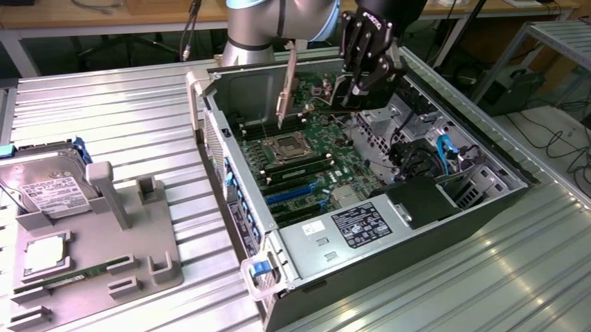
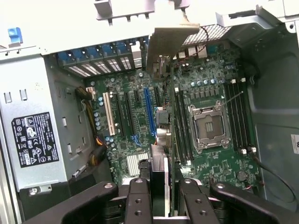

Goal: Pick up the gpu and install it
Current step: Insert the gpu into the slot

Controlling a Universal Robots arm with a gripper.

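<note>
My gripper [image 1: 362,86] is shut on the gpu [image 1: 289,86] and holds it in the air over the open computer case [image 1: 217,131]. The card hangs on edge, with its long silver end bracket toward the case's rear wall. In the wrist view the gpu [image 2: 161,158] runs edge-on away from the gripper [image 2: 161,198], and its bracket [image 2: 173,42] is at the far end. The fingers [image 2: 138,200] press on both faces of the card. Below it lies the green motherboard [image 2: 135,135] with its blue expansion slot [image 2: 149,109]. The card is apart from the board.
Inside the case are the CPU socket [image 1: 286,146], the power supply [image 1: 356,225] with its label, and drive bays with cables [image 1: 434,162]. On the exterior view's left, a grey fixture tray [image 1: 102,235] carries a hard drive [image 1: 51,190] and a RAM stick [image 1: 83,271].
</note>
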